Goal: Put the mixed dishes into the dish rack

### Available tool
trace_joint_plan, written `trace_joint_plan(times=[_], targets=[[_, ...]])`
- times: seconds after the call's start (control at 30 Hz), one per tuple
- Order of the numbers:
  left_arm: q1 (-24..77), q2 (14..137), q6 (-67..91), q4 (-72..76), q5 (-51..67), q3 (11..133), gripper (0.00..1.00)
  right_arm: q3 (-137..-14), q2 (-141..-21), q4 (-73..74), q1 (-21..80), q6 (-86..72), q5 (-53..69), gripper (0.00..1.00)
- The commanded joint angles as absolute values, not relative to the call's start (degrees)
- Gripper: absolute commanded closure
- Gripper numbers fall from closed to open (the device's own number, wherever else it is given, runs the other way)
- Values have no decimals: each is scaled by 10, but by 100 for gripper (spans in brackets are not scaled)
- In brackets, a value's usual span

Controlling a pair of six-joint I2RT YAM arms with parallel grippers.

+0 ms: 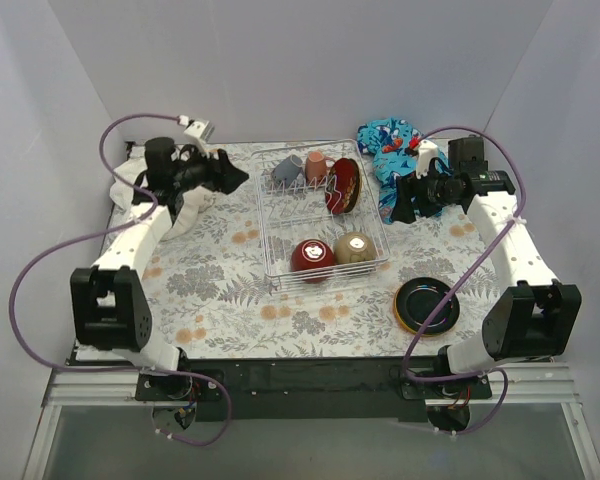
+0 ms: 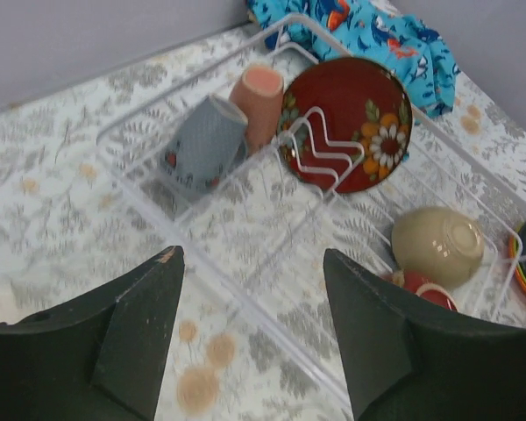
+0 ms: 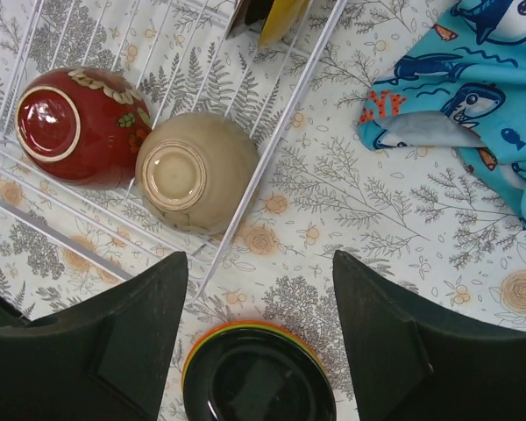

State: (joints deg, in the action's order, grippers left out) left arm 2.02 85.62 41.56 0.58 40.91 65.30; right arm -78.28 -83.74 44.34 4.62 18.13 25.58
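The pale wire dish rack [image 1: 270, 240] holds a grey mug [image 1: 286, 169], a pink mug [image 1: 316, 165], a red flowered plate [image 1: 344, 186] standing in the prongs, a red bowl [image 1: 311, 257] and a beige bowl [image 1: 354, 248], both upside down. A stack of plates with a dark one on top [image 1: 426, 304] lies on the table right of the rack. My left gripper [image 1: 232, 172] is open and empty, left of the rack. My right gripper [image 1: 400, 200] is open and empty, right of the rack. In the right wrist view it hangs above the plate stack [image 3: 259, 377].
A blue shark-print cloth [image 1: 393, 150] lies at the back right, under the right arm. A white towel [image 1: 188, 208] lies under the left arm at the back left. Grey walls close in the flowered table [image 1: 230, 290] on three sides.
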Motion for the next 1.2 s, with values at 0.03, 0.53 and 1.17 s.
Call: trace_joint_plan(times=[0.03, 0.53, 1.17], targets=[[104, 973, 356, -15, 333, 821, 50, -786, -841, 394, 47, 159, 252, 33], [222, 1255, 345, 53, 147, 1056, 100, -650, -742, 351, 40, 120, 234, 98], [216, 1200, 296, 32, 50, 914, 100, -662, -783, 335, 20, 103, 232, 99]])
